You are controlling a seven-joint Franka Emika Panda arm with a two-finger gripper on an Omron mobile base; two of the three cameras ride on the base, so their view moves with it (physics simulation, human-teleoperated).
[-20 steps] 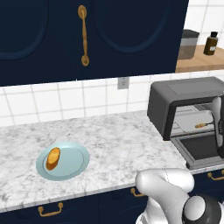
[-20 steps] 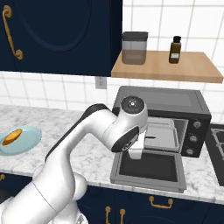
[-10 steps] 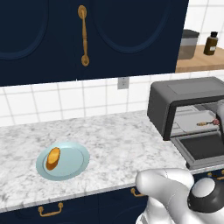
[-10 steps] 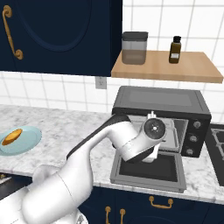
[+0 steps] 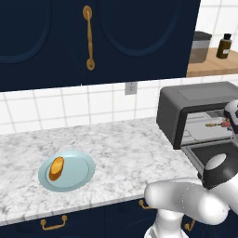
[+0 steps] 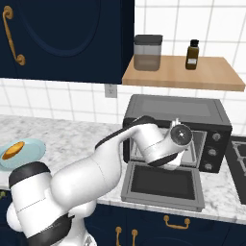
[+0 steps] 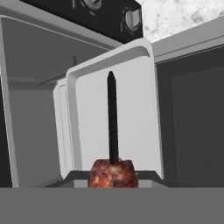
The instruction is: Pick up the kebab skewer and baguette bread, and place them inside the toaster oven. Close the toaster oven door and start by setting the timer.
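claw [image 5: 226, 123] pinching kebab skewer [image 7: 112, 144], over tray [image 7: 135, 109] inside toaster oven [image 6: 192, 111]

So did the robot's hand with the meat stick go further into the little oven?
Yes. In the left base view the kebab skewer now sits over the tray inside the toaster oven, deeper and higher against its opening than a second ago.

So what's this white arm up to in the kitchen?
It is loading the toaster oven. The arm reaches into the open oven holding the kebab skewer over the tray. The oven door lies dropped open. The baguette sits on the blue plate on the counter, not yet picked up.
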